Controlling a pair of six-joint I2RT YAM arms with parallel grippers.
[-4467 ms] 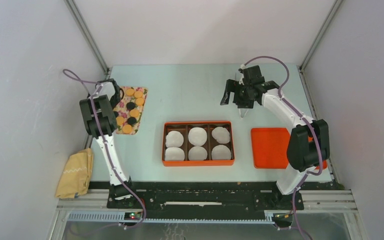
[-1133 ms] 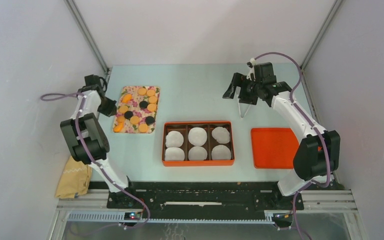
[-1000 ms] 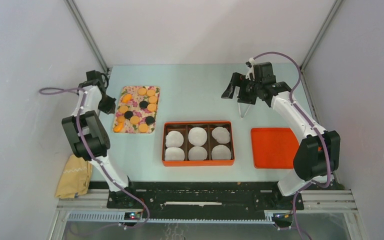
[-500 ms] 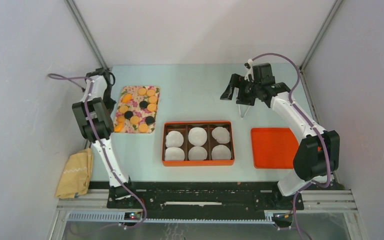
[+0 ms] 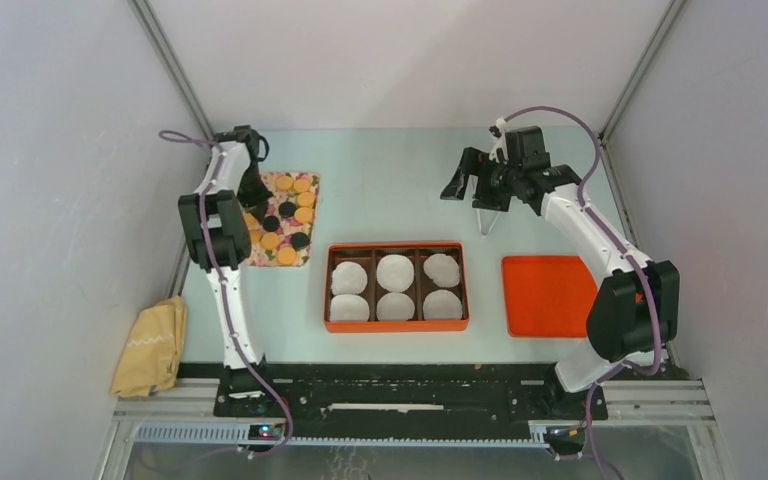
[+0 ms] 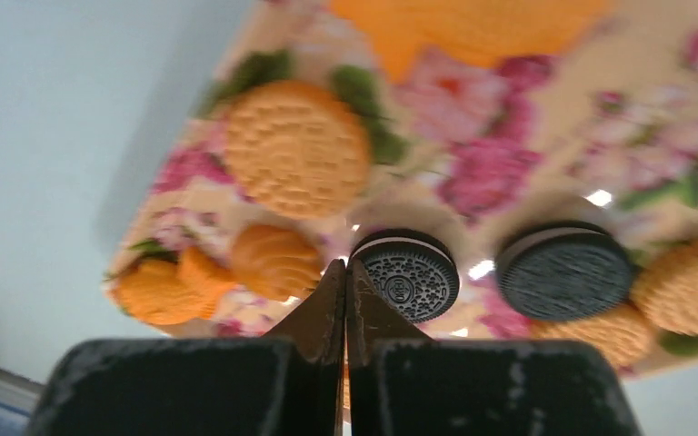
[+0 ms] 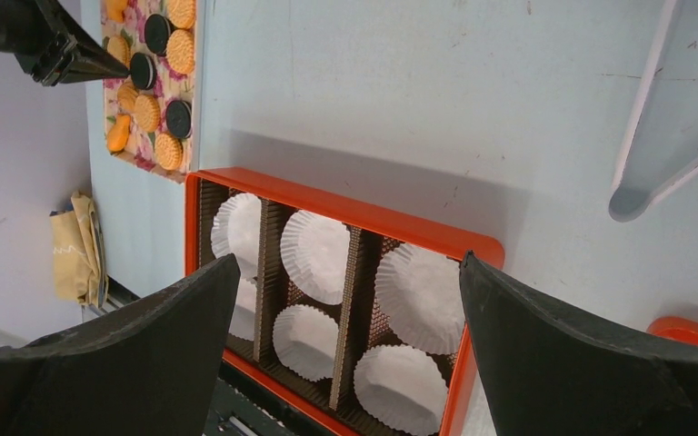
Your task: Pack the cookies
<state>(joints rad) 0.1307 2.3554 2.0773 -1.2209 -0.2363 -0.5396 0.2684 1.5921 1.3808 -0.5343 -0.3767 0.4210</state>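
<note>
The cookies, orange-tan ones (image 5: pixel 303 185) and black ones (image 5: pixel 300 240), lie on a floral mat (image 5: pixel 290 258) at the left. My left gripper (image 5: pixel 256 196) is shut and empty, low over the mat's far left part. In the left wrist view its tips (image 6: pixel 345 265) sit between an orange cookie (image 6: pixel 274 262) and a black cookie (image 6: pixel 407 274). The orange box (image 5: pixel 397 246) holds several white paper cups (image 5: pixel 395 272), all empty. My right gripper (image 5: pixel 470 190) is open and empty above the far right table; its wrist view looks down on the box (image 7: pixel 345 211).
An orange lid (image 5: pixel 542 295) lies right of the box. A clear plastic piece (image 5: pixel 485 220) stands under the right gripper, also in the right wrist view (image 7: pixel 659 154). A yellow cloth (image 5: pixel 150 345) lies off the table's left edge. Walls close in on both sides.
My left arm has swung from left of the mat to over its far left part, gripper shut. The mat sits further right than 4.5 s ago. The right arm barely moved.
</note>
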